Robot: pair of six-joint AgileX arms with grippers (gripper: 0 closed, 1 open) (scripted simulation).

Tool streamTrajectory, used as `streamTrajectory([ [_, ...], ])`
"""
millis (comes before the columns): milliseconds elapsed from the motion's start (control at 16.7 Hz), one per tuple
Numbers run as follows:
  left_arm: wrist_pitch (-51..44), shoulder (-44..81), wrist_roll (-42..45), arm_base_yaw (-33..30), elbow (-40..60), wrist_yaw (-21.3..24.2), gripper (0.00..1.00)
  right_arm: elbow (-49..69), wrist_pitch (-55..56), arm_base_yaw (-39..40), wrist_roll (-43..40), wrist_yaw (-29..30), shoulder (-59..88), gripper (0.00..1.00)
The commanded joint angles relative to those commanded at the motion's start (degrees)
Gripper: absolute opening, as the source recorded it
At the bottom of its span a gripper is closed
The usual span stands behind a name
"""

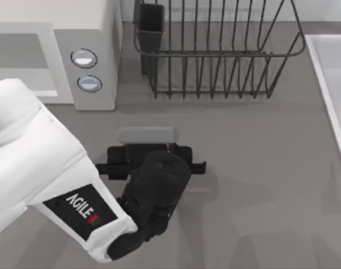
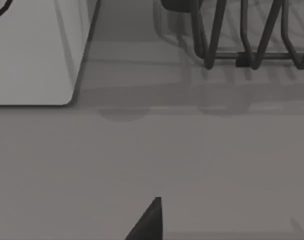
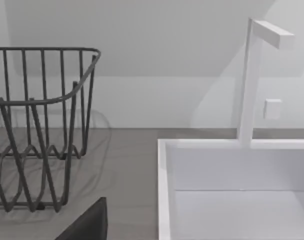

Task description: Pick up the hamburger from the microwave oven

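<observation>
Where grey countertop (image 1: pixel 260 168) spreads, left hand (image 1: pixel 151 162) hovers.

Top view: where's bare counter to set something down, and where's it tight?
Free: the grey counter between the dish rack, the sink rim and the left gripper, running to the near edge. Also a patch at far left near the arm's white shell. Tight: the strip between microwave oven and rack, and the counter under the left arm.

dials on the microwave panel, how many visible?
2. Both sit on the microwave oven front panel in the top view: upper dial and lower dial, stacked one directly below the other. The left arm covers the table below, not the panel.
</observation>
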Motion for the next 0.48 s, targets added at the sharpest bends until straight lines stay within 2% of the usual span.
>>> streamTrajectory([
  [240,0.0,0.0,0.0,0.0,0.0,0.0,0.98,0.0,0.0,0.0,0.0,0.0,0.0,1.0],
  [480,0.0,0.0,0.0,0.0,0.0,0.0,1.0,0.0,0.0,0.0,0.0,0.0,0.0,1.0],
])
